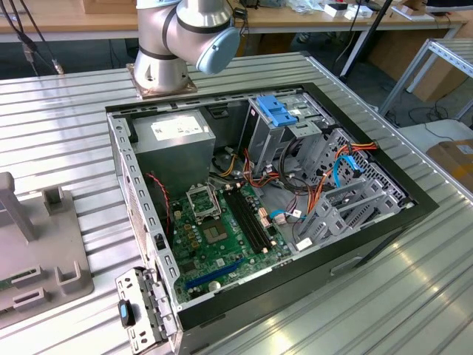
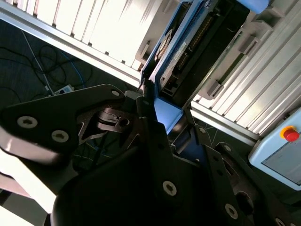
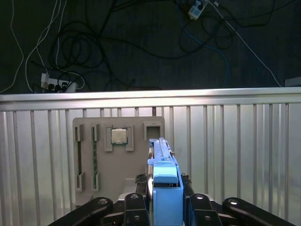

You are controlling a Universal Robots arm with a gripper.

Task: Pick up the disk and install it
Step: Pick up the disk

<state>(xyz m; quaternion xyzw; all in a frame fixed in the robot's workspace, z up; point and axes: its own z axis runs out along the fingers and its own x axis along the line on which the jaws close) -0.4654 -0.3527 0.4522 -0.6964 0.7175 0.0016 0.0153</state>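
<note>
One arm (image 1: 181,33) stands with its base bolted at the desk's (image 1: 66,118) far edge in the exterior view, behind the open case (image 1: 259,207), its first joint bent just above the base. In the first wrist view the gripper (image 3: 165,205) points down over the desk near the edge that borders the floor (image 3: 141,47). Its jaws are pressed against one disk (image 3: 162,153), one on each side of the blue frame. The disk is held on edge over a grey plate (image 3: 136,165); it does not touch the plate. In the second wrist view the gripper (image 2: 155,125) shows the same hold: the disk (image 2: 188,52) juts out from between the black jaws, with its blue frame at the clamped end.

One chip (image 3: 119,136) sits in a pocket of the plate, and one thin green stick stands in a slot beside it. One square pocket (image 3: 152,129), just beyond the disk's far end, is bare.

One grey box (image 1: 174,137) with a white sticker fills the case's far corner, and one blue tab (image 1: 277,111) stands at its far side. One red button (image 2: 290,134) sits on a pale box off the desk. Many cables (image 3: 84,52) lie on the floor.
</note>
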